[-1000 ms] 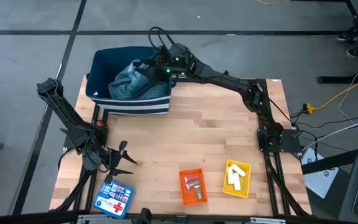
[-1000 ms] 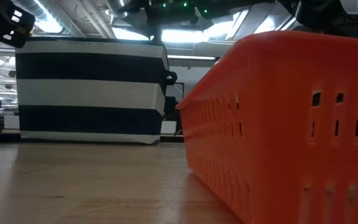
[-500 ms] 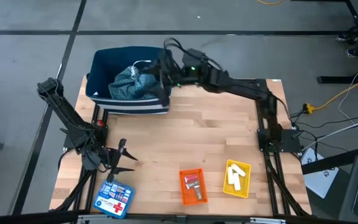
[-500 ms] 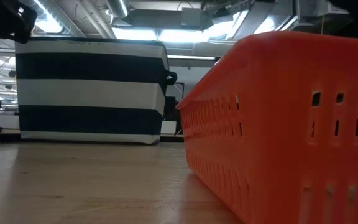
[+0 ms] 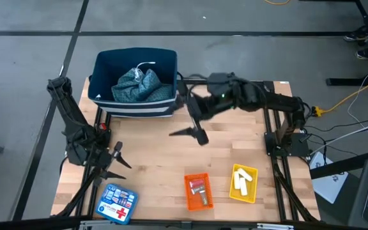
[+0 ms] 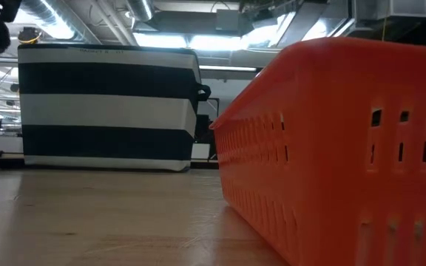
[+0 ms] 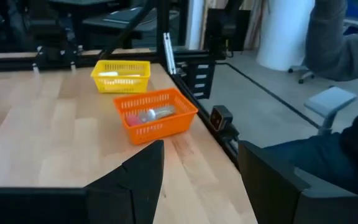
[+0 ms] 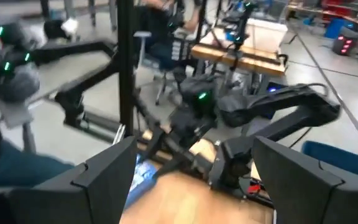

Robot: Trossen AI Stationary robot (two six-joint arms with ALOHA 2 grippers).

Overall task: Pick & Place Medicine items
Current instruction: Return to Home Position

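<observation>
Right gripper (image 5: pixel 187 135), fingers spread, hangs above the middle of the tabletop (image 5: pixel 235 140); left gripper (image 5: pixel 121 163), likewise spread, near its left edge. White sticks (image 5: pixel 241 181) lie in the yellow tray (image 5: pixel 253 176), by the edge opposite the blue bin (image 5: pixel 165 64).

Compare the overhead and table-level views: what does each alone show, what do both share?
Only the overhead view shows the yellow basket with white sticks, the blue box, the cloth in the striped bin, and both arms whole: left gripper open near the table's left edge, right gripper open over its middle. Only the table-level view shows ceiling lights and holes in the orange basket's wall. Both show the orange basket and striped bin.
</observation>
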